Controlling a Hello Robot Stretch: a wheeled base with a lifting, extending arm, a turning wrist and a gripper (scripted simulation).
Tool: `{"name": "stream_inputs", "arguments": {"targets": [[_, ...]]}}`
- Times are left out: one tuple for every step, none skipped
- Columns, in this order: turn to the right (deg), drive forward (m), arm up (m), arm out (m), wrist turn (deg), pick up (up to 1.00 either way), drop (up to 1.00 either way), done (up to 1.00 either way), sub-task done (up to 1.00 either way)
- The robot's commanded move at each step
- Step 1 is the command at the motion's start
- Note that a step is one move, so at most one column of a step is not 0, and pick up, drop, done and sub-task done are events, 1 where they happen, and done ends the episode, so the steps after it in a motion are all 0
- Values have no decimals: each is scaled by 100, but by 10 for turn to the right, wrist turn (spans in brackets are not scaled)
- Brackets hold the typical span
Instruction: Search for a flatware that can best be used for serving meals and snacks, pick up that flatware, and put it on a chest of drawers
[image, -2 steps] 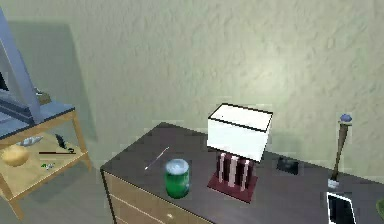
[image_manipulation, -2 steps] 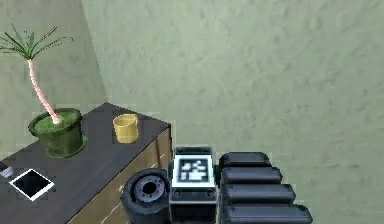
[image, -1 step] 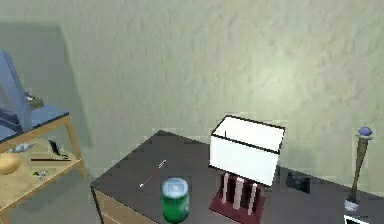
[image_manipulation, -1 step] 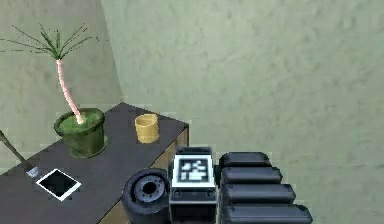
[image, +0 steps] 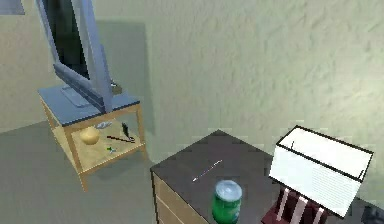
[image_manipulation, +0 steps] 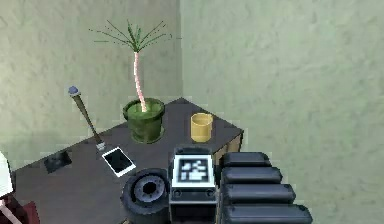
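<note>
In the arm side view the arm's dark bar (image_manipulation: 255, 190) rises from the bottom edge, with a white marked square (image_manipulation: 195, 168) at its end. Left of the square sits my gripper's (image_manipulation: 146, 194) dark round body, low over a dark-topped piece of furniture (image_manipulation: 230, 135). Its far end is hard to make out, so I cannot tell whether it holds anything. In the forward view a dark-topped chest of drawers (image: 200, 160) stands at the bottom middle. A thin silvery thing (image: 207, 172) lies on its top.
On the dark top stand a potted plant (image_manipulation: 143, 115) and a yellow cup (image_manipulation: 202, 126), beside a white phone (image_manipulation: 118, 160) and a long-handled tool (image_manipulation: 84, 112). A green can (image: 228, 200) and a white-shaded lamp (image: 318, 168) stand on the chest. A TV (image: 78, 50) rests on a wooden stand (image: 95, 125).
</note>
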Motion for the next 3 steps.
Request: {"name": "stream_inputs", "arguments": {"targets": [[0,0,0,30,0,0,0,0,0],[0,0,0,0,390,0,0,0,0],[0,0,-28,0,0,0,0,0,0]]}}
